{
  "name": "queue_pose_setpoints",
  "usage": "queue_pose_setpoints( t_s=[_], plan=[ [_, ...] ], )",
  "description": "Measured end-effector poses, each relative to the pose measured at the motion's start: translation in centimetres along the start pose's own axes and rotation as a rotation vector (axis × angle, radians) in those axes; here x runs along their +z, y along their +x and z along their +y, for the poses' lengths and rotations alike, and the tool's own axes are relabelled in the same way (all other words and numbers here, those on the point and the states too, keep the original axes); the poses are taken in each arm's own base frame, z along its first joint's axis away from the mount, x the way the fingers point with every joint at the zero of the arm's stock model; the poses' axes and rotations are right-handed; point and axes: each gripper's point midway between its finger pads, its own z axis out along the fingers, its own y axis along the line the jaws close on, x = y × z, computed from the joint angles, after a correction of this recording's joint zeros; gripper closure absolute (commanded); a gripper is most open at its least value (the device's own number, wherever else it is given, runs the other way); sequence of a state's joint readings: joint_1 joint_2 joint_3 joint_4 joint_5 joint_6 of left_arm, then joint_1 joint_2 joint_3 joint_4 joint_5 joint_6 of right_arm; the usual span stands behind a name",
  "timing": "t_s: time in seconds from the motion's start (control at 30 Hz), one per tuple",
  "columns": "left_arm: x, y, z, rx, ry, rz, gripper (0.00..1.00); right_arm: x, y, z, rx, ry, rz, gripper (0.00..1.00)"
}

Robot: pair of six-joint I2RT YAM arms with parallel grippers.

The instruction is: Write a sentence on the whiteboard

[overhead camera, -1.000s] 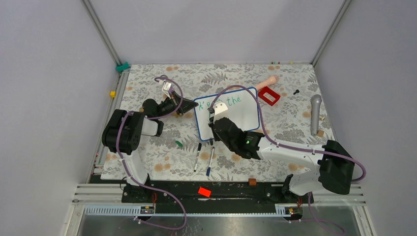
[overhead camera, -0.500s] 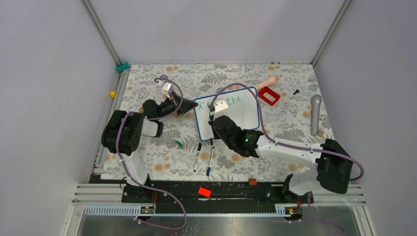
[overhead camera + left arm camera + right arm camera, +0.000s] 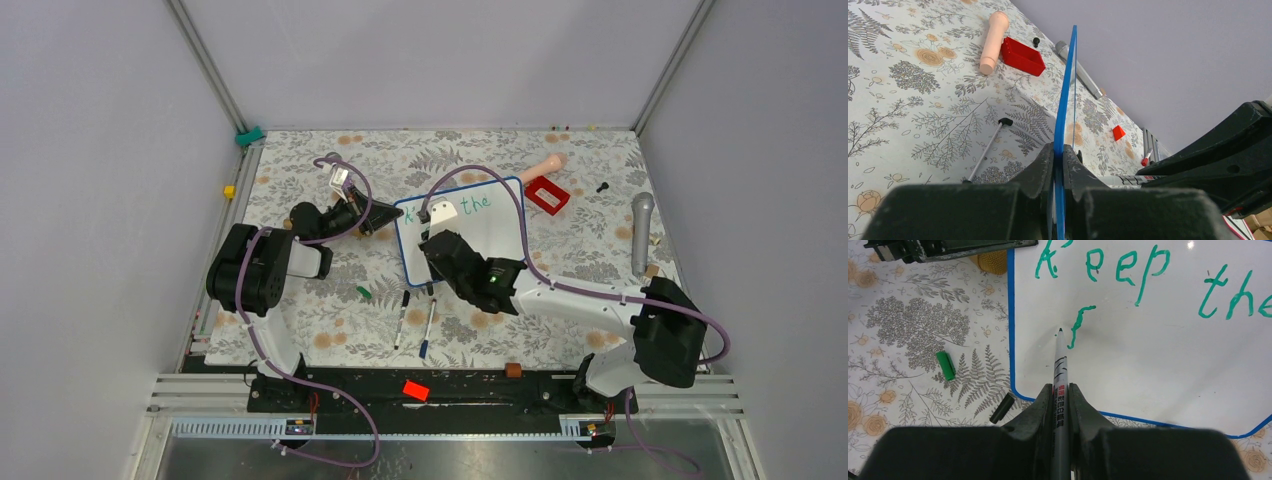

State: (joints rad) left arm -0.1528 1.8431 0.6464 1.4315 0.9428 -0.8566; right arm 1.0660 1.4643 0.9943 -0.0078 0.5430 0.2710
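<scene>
The whiteboard (image 3: 490, 235) with a thin blue rim stands tilted on the table; it also fills the right wrist view (image 3: 1158, 360). Green writing on it reads "Keep the" (image 3: 1143, 275), with one green stroke (image 3: 1077, 326) below on a second line. My left gripper (image 3: 388, 215) is shut on the board's left edge, seen as a blue rim (image 3: 1063, 125) between the jaws. My right gripper (image 3: 1060, 395) is shut on a grey marker (image 3: 1060, 375); its tip is on the board just left of the stroke.
A green cap (image 3: 946, 365) and a black board foot (image 3: 1002, 407) lie by the board's near left corner. Two pens (image 3: 415, 318) lie in front. A red box (image 3: 547, 194), peach handle (image 3: 543, 168) and microphone (image 3: 641, 230) lie behind and right.
My right arm has shifted slightly left and farther onto the board with the marker. The left arm and the board have not moved.
</scene>
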Motion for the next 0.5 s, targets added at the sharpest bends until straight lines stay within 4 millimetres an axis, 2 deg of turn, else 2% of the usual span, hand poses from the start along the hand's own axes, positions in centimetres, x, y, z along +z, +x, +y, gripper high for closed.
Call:
queue_pose_setpoints(
  t_s=[0.5],
  plan=[
    [0.07, 0.03, 0.00, 0.000, 0.005, 0.005, 1.00, 0.30, 0.60, -0.71, -0.003, 0.036, 0.024, 1.00]
  ],
)
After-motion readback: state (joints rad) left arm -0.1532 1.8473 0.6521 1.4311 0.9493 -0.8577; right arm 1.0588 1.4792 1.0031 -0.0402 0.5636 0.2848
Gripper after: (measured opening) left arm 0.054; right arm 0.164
